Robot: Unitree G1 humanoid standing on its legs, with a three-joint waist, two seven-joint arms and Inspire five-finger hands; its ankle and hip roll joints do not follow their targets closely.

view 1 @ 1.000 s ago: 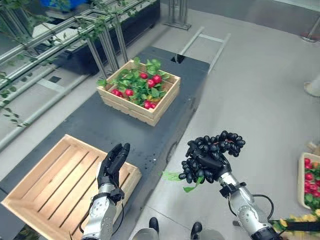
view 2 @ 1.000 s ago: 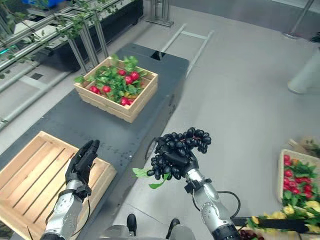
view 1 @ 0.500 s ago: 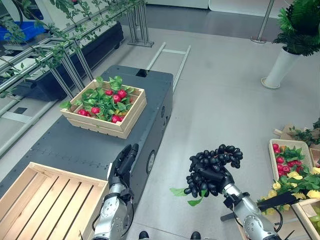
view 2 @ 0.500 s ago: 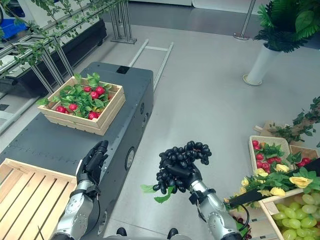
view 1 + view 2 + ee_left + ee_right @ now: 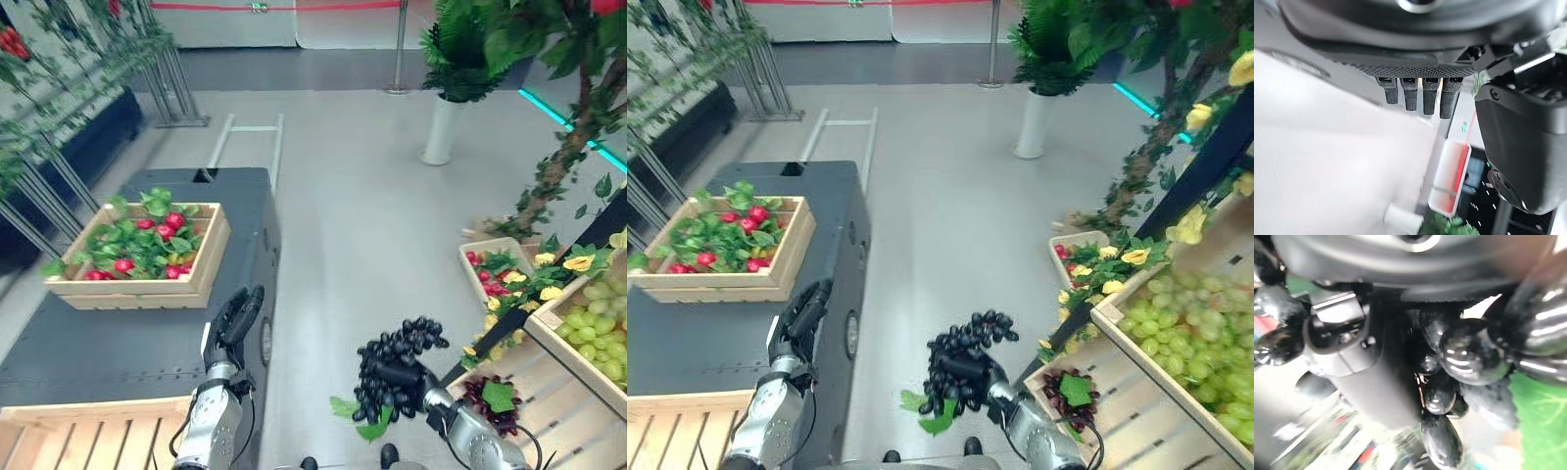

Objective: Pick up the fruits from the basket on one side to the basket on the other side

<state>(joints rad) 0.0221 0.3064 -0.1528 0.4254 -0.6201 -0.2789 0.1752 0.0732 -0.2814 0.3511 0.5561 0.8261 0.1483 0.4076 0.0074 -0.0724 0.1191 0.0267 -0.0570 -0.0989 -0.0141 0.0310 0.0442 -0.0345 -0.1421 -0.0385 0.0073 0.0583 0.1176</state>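
Nearest, the right hand (image 5: 407,377) has its dark fingers curled round a bunch of glossy black grapes (image 5: 390,370) with a green leaf, held above the grey floor. To its left, the left hand (image 5: 233,323) is raised with fingers straight over the dark platform (image 5: 127,333), beside a slatted wooden crate (image 5: 88,436). Farther on the platform sits a wooden crate of red fruit (image 5: 137,253) among leaves.

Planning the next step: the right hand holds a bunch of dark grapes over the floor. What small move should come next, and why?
Probably swing the right hand to the robot's right, toward the wooden crate holding another dark bunch. Its fingers are curled round the bunch of dark grapes, which hangs above bare floor between the dark platform and that crate. The left hand is open, idle.
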